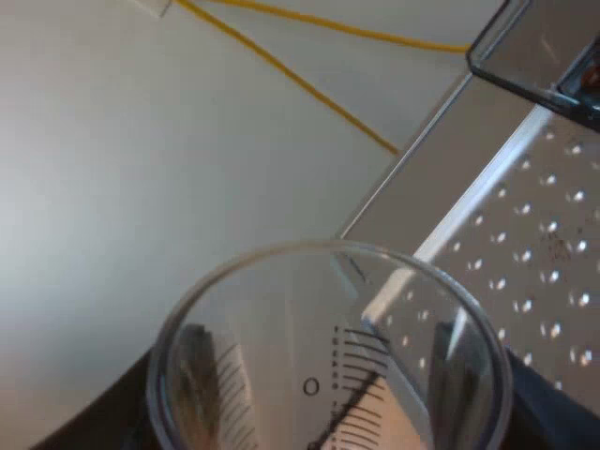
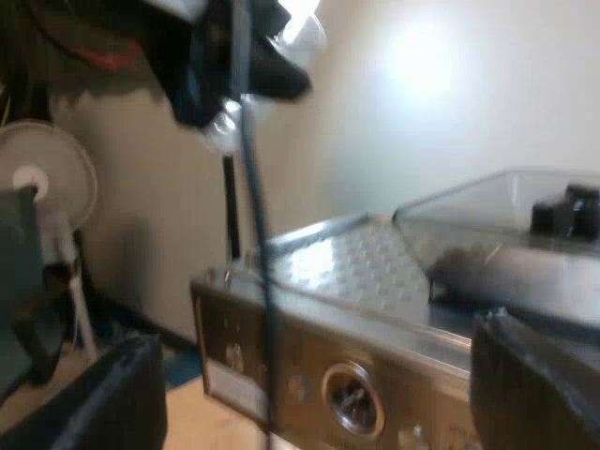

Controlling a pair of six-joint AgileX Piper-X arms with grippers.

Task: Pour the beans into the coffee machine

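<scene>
My left gripper (image 1: pixel 328 417) is shut on the measuring glass (image 1: pixel 281 309), with a dark finger on each side of it. I look into the clear glass's mouth and see its printed scale and no beans. The glass hangs over the edge of the espresso machine's perforated metal top (image 1: pixel 534 253), a short way from the bean hopper (image 1: pixel 534 47). My right gripper (image 2: pixel 319 375) stands open with nothing between its fingers, level with the espresso machine's front (image 2: pixel 309 375). From there the clear bean hopper (image 2: pixel 497 225) with its black knob (image 2: pixel 567 211) sits on top, and the left gripper (image 2: pixel 234 66) hovers high above the machine.
A round pressure gauge (image 2: pixel 352 398) sits in the machine's front panel. A white fan (image 2: pixel 42 178) stands on the floor beyond the machine, by a pale wall. The wall behind the machine is crossed by a yellow line (image 1: pixel 300 84).
</scene>
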